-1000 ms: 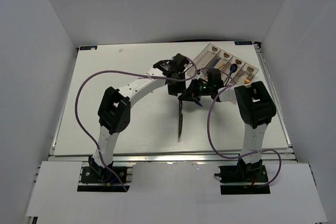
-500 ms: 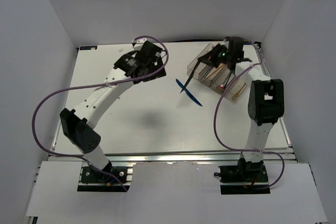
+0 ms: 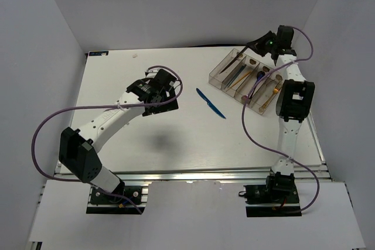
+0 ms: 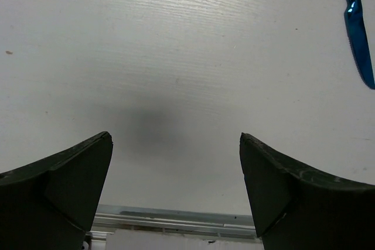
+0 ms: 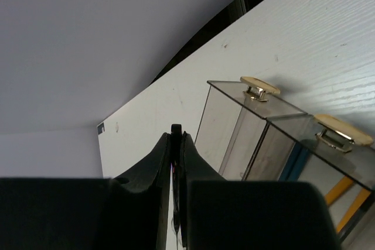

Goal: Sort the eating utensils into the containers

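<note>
Black fingers of the right gripper (image 5: 176,139) are pinched almost together on a thin dark blade. Seen from above, this is the black knife (image 3: 234,61), held by its upper end and slanting down over the leftmost compartment of the tray (image 3: 228,86). Whether its tip touches the tray floor cannot be told. The tray is clear smoky plastic and sits at the far right of the table (image 3: 176,139). It has four long compartments side by side, and other utensils (image 3: 258,77), bluish and gold among them, lie inside.

The left gripper (image 4: 176,139) has its jaws spread wide with nothing between them and hangs over bare table near the middle. The blue knife (image 3: 211,102) lies flat on the table to its right, between this gripper and the tray and apart from both. In the left wrist view it shows only at the upper right corner.
</note>
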Motion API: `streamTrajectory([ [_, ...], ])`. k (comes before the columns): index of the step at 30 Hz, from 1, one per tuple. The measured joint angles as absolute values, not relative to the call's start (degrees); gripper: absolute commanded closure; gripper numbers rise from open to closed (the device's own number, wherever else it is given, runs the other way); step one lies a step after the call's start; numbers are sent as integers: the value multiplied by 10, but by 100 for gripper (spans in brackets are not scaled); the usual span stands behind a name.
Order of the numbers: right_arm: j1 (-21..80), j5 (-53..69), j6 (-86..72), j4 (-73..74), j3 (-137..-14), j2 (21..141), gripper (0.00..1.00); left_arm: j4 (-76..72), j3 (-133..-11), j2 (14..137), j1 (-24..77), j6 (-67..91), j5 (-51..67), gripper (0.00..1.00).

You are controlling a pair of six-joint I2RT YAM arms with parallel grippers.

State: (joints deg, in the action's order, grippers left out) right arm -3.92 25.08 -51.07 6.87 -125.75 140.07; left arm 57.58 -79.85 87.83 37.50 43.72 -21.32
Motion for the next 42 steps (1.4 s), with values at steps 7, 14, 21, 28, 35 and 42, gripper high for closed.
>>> streamTrajectory([
  [7,-27,232,-483,53,-1259,1415,100,547,-807,903,375,437,-184,2],
  [14,-7,213,-421,50,-1259,1415,86,523,-822,945,375,426,-163,2],
  [21,-3,206,-390,63,-1258,1415,37,524,-838,964,375,413,-156,2],
  [28,-3,181,-362,85,-1258,1407,11,523,-851,964,375,401,-156,2],
  [35,2,151,-313,145,-1267,1366,11,527,-852,964,375,395,-163,2],
  [42,98,74,-169,238,-1188,1222,11,622,-888,964,371,464,-293,2],
])
